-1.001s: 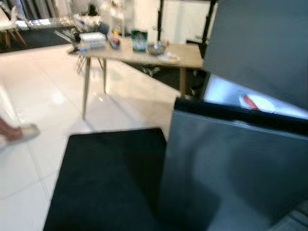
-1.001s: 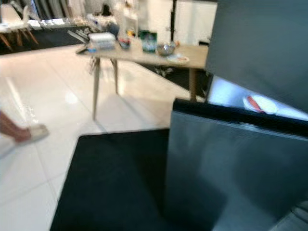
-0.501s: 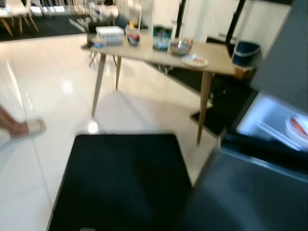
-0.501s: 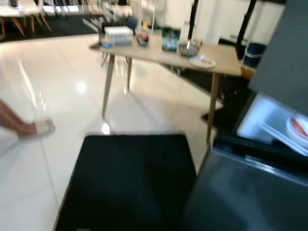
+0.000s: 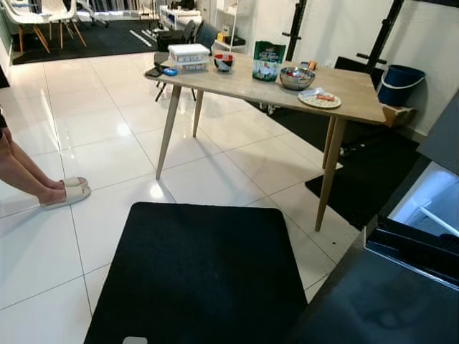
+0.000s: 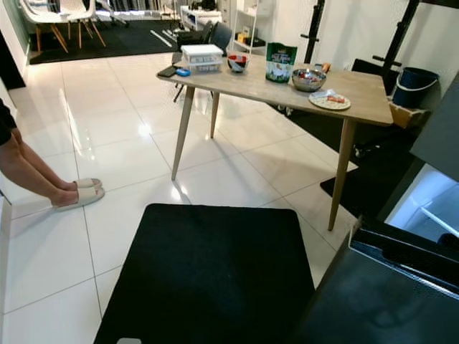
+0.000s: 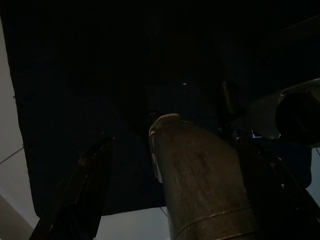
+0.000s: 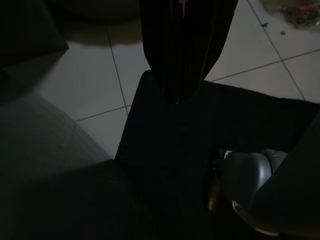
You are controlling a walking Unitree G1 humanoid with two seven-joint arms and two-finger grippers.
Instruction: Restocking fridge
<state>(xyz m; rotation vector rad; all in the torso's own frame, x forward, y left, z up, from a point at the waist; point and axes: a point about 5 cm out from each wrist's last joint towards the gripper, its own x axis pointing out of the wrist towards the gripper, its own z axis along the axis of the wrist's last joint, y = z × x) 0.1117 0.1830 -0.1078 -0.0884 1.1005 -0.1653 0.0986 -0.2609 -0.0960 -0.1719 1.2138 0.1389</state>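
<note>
Several things stand on a wooden desk [image 5: 355, 89] on slanted legs in a bright room with glossy white floor tiles [image 5: 107, 129]: a stack of clear lidded boxes [image 5: 188, 56], a small bowl [image 5: 224, 62], a green pouch [image 5: 268, 61] whose printing is too small to read, a metal bowl [image 5: 297, 77] and a plate [image 5: 320, 99] with food on it. A black mat [image 5: 201, 272] lies on the floor in front of the robot. At the right edge the fridge [image 5: 437, 204] stands open, its lit white interior showing behind the dark door [image 5: 387, 301], which fills the lower right corner. A blue bucket [image 5: 399, 84] sits on a low stand beyond the desk, near the white wall, and pale chairs [image 5: 43, 18] stand far back on dark carpet. A person's bare legs in light slippers [image 5: 64, 193] show at the left. The left tool [image 7: 170, 185] hangs over the mat, its two black fingers set wide apart with nothing between them; the right tool [image 8: 180, 50] hangs over mat and tiles with its fingers pressed together, empty
</note>
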